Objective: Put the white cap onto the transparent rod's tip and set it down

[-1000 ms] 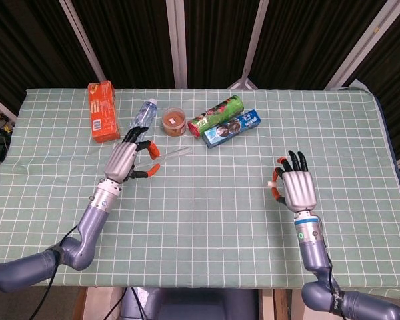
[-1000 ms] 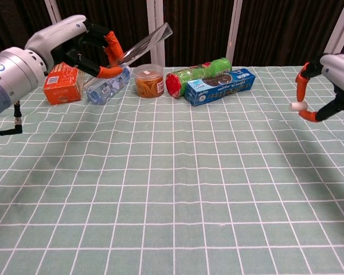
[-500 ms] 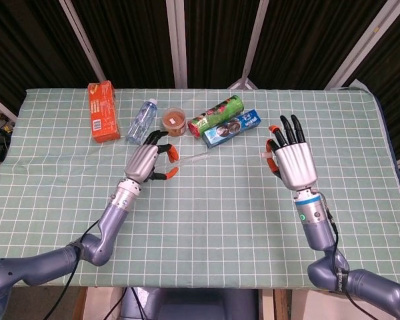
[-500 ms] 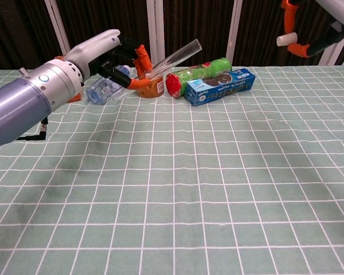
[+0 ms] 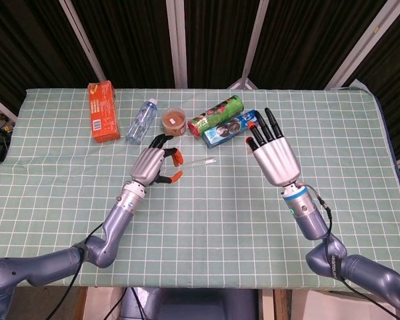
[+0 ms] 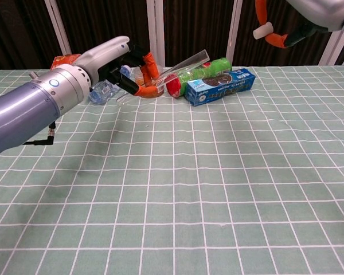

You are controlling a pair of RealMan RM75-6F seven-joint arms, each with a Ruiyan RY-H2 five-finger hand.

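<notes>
My left hand (image 5: 157, 163) (image 6: 112, 63) holds the transparent rod (image 5: 201, 162) (image 6: 183, 63) above the table, its free tip pointing right and slightly up. My right hand (image 5: 272, 152) (image 6: 298, 20) is raised to the right of the rod, palm away from the head camera. In the chest view it pinches the small white cap (image 6: 262, 30) between orange fingertips. The head view hides the cap behind the hand. A clear gap separates the cap from the rod's tip.
Along the table's far side lie an orange box (image 5: 102, 111), a water bottle (image 5: 140, 121), a round tub (image 5: 175, 121) (image 6: 151, 81), a green can (image 5: 217, 114) (image 6: 198, 74) and a blue box (image 5: 228, 129) (image 6: 220, 86). The green checked cloth (image 5: 207, 220) covers the table.
Both hands have moved toward each other: the left carried the rod rightward, the right rose and shifted left with the cap.
</notes>
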